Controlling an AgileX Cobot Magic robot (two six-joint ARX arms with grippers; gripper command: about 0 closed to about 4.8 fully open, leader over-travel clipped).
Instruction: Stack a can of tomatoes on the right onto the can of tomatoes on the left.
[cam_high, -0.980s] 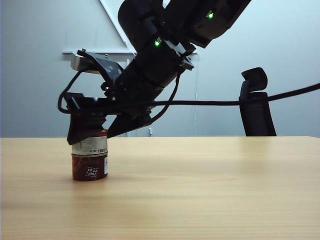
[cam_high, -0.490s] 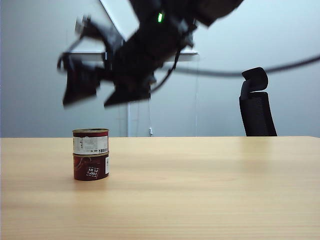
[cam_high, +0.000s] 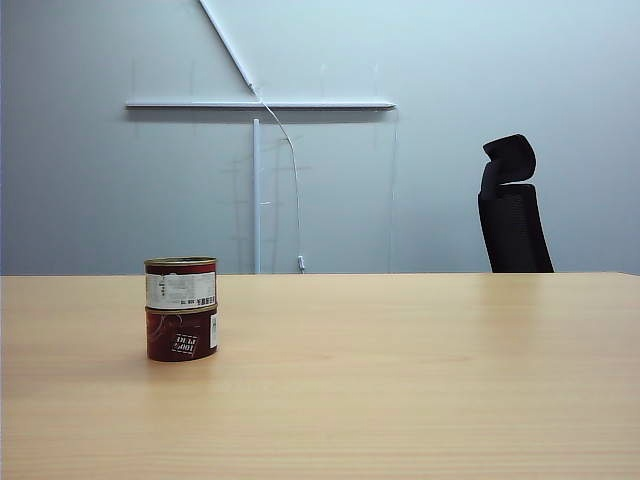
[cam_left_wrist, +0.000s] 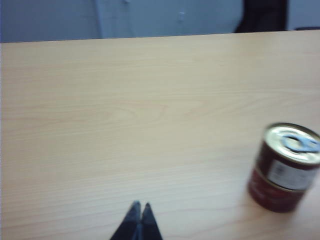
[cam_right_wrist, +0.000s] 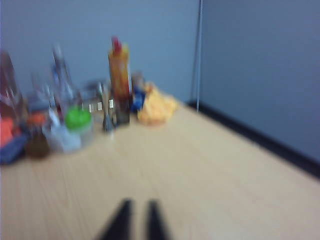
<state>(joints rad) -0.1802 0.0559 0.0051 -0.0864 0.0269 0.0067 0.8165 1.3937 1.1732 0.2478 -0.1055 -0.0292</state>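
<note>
1. Exterior view shows neither of my arms; the top can (cam_high: 181, 283) sits squarely on the bottom can (cam_high: 181, 335), rims touching, both upright.
2. That stack stands on the counter (cam_high: 400, 380) toward its left end, well back from the near edge and nearer the far edge.
3. To the right of the stack the wooden surface runs bare all the way across; a black chair (cam_high: 513, 207) stands behind the far edge, well apart from the stack.
4. My left pincer (cam_left_wrist: 140, 216) hovers above the counter with its tips pressed together, clenched on nothing. The stack (cam_left_wrist: 285, 167) lies off to one side of it, apart, with open wood between.
5. The top can's lid shows a pull tab; I cannot tell what is inside either can.
6. My right pincer (cam_right_wrist: 136, 220) is blurred; its two tips stand near each other with a narrow gap, grasping nothing.
7. Beyond my right pincer a cluster of bottles and jars (cam_right_wrist: 75, 115) crowds one far corner beside a wall; their contents are too blurred to tell.
</note>
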